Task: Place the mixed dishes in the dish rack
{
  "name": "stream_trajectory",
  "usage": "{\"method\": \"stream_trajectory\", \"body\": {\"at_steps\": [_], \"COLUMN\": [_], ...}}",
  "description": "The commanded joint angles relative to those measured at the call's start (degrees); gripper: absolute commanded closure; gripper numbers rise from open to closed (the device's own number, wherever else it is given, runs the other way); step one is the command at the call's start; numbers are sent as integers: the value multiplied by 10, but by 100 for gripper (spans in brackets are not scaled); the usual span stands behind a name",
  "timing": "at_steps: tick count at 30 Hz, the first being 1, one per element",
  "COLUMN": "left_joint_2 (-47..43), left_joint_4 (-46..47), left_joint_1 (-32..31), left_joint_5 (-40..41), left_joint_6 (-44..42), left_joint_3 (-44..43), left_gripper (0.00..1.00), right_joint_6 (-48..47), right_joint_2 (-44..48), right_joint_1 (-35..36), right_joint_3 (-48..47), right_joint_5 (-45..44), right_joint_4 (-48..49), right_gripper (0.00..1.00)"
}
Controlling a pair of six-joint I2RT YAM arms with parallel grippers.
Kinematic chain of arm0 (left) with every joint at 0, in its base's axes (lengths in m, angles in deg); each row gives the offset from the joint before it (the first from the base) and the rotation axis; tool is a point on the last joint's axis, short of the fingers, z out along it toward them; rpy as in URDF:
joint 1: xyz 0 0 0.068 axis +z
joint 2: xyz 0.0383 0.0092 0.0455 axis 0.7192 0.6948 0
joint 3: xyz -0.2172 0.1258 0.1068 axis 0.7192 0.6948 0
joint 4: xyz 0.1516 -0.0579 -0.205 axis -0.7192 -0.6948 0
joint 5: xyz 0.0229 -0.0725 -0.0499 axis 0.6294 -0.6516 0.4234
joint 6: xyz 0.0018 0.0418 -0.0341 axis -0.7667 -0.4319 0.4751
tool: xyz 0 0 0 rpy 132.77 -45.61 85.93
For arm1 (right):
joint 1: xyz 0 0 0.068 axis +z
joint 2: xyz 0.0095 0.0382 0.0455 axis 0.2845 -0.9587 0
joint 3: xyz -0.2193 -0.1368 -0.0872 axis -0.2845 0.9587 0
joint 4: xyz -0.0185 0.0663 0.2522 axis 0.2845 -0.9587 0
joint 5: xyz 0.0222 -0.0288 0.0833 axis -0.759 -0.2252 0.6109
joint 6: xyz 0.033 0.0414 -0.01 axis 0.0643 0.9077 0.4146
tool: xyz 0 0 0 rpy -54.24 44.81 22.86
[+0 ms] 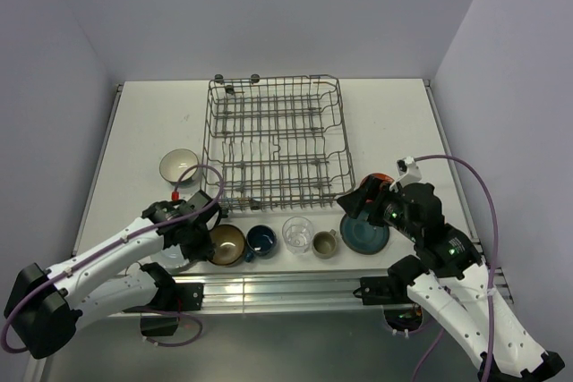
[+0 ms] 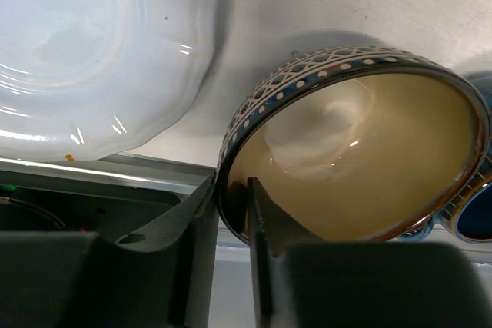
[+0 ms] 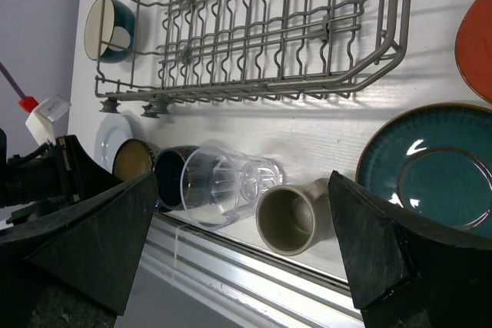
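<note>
The grey wire dish rack (image 1: 277,145) stands mid-table and holds no dishes. In front of it lie a brown bowl (image 1: 226,244), a blue mug (image 1: 261,241), a clear glass (image 1: 298,233), a beige cup (image 1: 324,243) and a teal plate (image 1: 365,233). My left gripper (image 2: 231,186) is shut on the brown bowl's (image 2: 361,159) near rim, one finger inside and one outside. My right gripper (image 3: 246,243) is wide open and empty, tilted toward the glass (image 3: 223,186) and the beige cup (image 3: 292,217), above the back edge of the teal plate (image 3: 430,174).
A white-inside bowl (image 1: 178,165) sits left of the rack. A pale plate (image 2: 84,51) lies under my left arm, next to the brown bowl. An orange-red plate (image 3: 477,44) lies right of the rack. The table's metal front rail (image 1: 295,285) runs just in front of the dishes.
</note>
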Motion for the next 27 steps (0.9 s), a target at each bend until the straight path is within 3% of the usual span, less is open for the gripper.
{"method": "stream_trajectory", "body": {"at_steps": [1, 6, 12, 19, 24, 27], "left_joint_2": [0, -4, -43, -141, -206, -240], "left_joint_4": [18, 11, -22, -141, -192, -167], "left_joint_1": [-12, -28, -46, -55, -56, -55], "left_joint_5": [11, 18, 22, 47, 42, 15], "left_joint_6": [18, 31, 56, 77, 75, 48], "left_joint_3": [-1, -3, -16, -108, -180, -209], "left_gripper": [77, 100, 100, 100, 100, 100], "right_joint_6": [-10, -7, -12, -17, -32, -39], "right_joint_2": [7, 11, 13, 0, -28, -43], "right_joint_1": [1, 1, 1, 1, 1, 1], "right_joint_3": [-13, -13, -19, -28, -40, -49], "right_joint_5": [-11, -10, -14, 2, 46, 100], "right_joint_4": [-3, -7, -19, -14, -1, 20], "right_gripper": [0, 0, 0, 0, 1, 1]}}
